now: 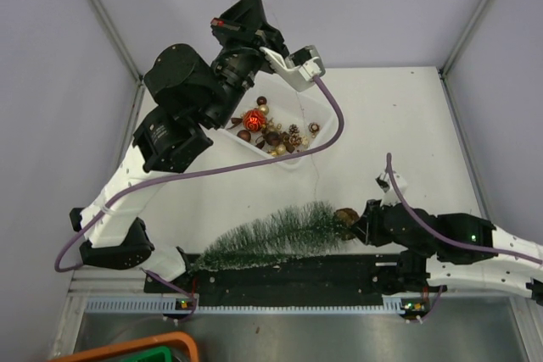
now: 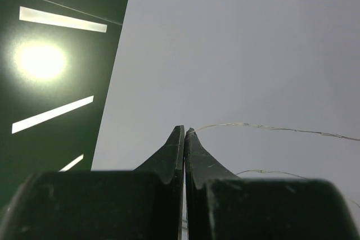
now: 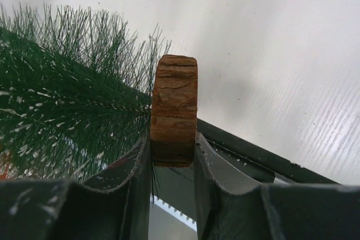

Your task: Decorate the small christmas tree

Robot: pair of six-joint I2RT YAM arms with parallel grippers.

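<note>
At the near edge of the bench (image 1: 399, 125), our right gripper (image 3: 173, 141) grasps the wooden disc base (image 3: 174, 99) of the small christmas tree (image 1: 271, 239), which is held up sideways, stretching to that gripper's left. Farther back, beside the white tray (image 1: 293, 164) of baubles (image 1: 276, 135), our raised left gripper (image 2: 184, 130) is clenched, pinching a thin wire (image 2: 270, 127).

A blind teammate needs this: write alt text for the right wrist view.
The right gripper clamps the brown wooden disc base of the small christmas tree, seen edge-on between its fingers. Frosted green bristles fan out to the left over the white table.
</note>
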